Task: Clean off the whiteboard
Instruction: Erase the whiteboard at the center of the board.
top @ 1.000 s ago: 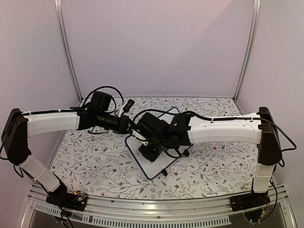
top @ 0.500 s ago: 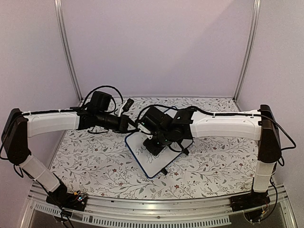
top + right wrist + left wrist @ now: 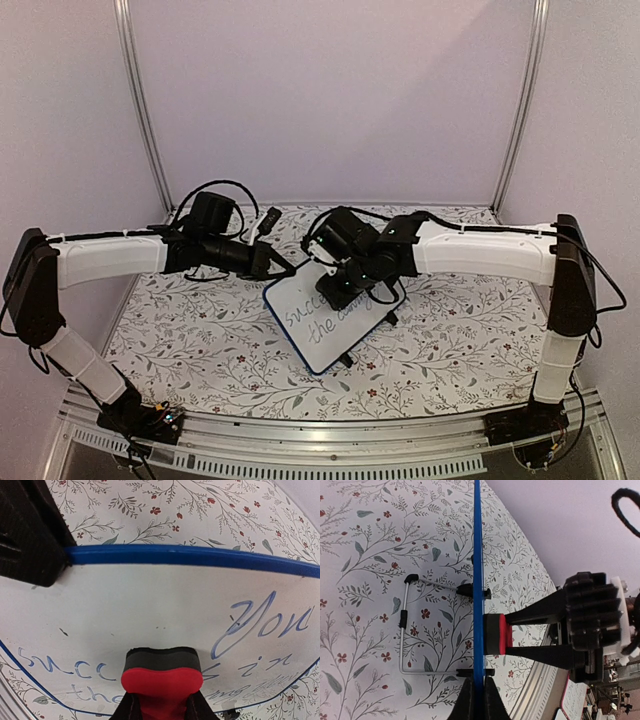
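At the left, the left gripper (image 3: 479, 700) has its 2 black fingers pinched tight on the thin dark-blue frame of the small white rectangular whiteboard (image 3: 322, 335). The board stands propped on a bent wire stand (image 3: 404, 625) near the middle of the table, and blue handwritten lines cover much of its face, not yet wiped. To the right, the right gripper (image 3: 162, 707) is clamped on a small red eraser block (image 3: 161, 672), whose black felt pad touches the board's upper part.

Pressing too hard could tip the propped board or work the frame out of the left pinch. A tilted pad would likely leave streaks.

The table wears a white cloth (image 3: 180, 330) printed with leafy sprigs and red flowers. Plain lilac walls (image 3: 330, 100) and 2 aluminium posts (image 3: 140, 110) enclose it.
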`<action>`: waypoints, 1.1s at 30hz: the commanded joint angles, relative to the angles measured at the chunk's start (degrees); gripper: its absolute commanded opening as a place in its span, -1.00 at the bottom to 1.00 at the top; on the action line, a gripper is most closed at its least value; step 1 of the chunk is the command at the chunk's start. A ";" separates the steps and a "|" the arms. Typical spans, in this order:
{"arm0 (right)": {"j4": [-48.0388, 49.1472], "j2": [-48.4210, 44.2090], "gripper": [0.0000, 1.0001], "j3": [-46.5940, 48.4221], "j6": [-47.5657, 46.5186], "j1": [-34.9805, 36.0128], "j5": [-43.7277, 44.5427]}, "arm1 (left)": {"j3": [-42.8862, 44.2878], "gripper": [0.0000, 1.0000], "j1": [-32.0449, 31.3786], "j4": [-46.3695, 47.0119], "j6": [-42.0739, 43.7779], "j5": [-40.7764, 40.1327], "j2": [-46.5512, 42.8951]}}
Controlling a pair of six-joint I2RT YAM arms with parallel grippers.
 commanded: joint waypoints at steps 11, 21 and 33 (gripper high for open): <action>3.89 -0.30 -0.62 -2.32 -0.39 -6.46 0.63 | -0.44 -1.00 -0.86 1.22 1.03 4.66 0.03; 4.24 -0.87 -0.63 -2.30 -0.30 -8.43 1.22 | -0.44 -1.00 -0.82 1.27 1.00 4.82 -0.05; 4.42 -1.99 -0.62 -2.96 0.35 -10.14 3.24 | -0.44 -1.00 -0.82 1.36 1.01 5.00 -0.01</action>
